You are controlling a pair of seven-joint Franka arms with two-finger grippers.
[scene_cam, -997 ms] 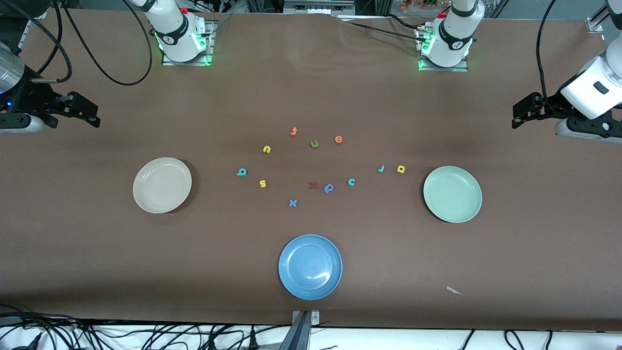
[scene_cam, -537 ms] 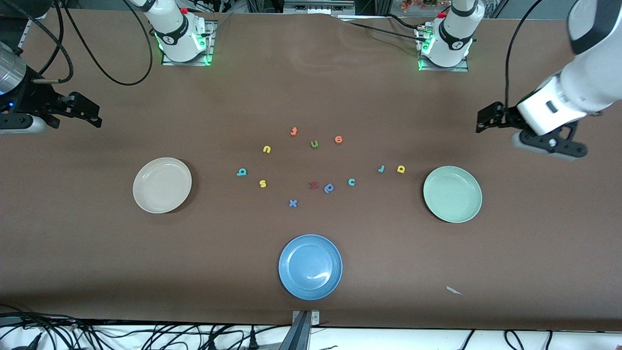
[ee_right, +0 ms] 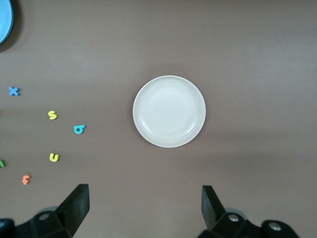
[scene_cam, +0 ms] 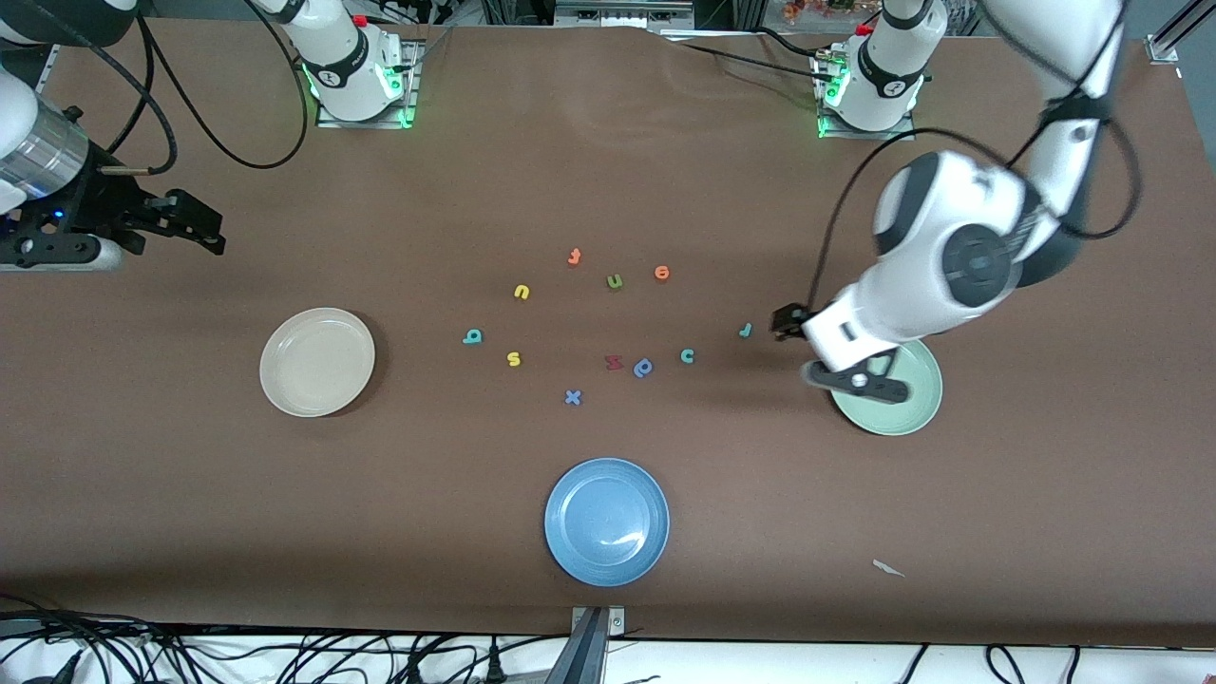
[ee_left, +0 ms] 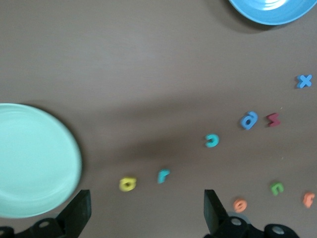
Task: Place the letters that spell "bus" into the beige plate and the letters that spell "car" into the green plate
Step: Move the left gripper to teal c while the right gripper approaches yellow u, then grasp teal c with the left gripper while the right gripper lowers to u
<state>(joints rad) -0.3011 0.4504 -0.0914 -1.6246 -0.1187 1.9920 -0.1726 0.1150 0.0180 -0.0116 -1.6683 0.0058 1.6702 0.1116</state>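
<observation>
**Left gripper over the yellow "a"**

Left gripper (scene_cam: 790, 323), jaws spread, is hovering at centre-right over the yellow "a" (ee_left: 127, 184), between teal "r" (scene_cam: 746, 330) and green plate (scene_cam: 902, 410). Right gripper (scene_cam: 195, 228), spread, is waiting upper-left above the beige plate (scene_cam: 316, 361).

Beige plate (scene_cam: 316, 362): round, cream, empty, toward right arm's end of surface.
Green plate (scene_cam: 898, 410): round, pale mint, empty, toward left arm's end.
Between plates, flat on surface, apart: teal "b" (scene_cam: 472, 336), yellow "u" (scene_cam: 521, 292), yellow "s" (scene_cam: 514, 359), teal "c" (scene_cam: 688, 356), teal "r" (scene_cam: 746, 331), yellow "a" (ee_left: 127, 184).
</observation>
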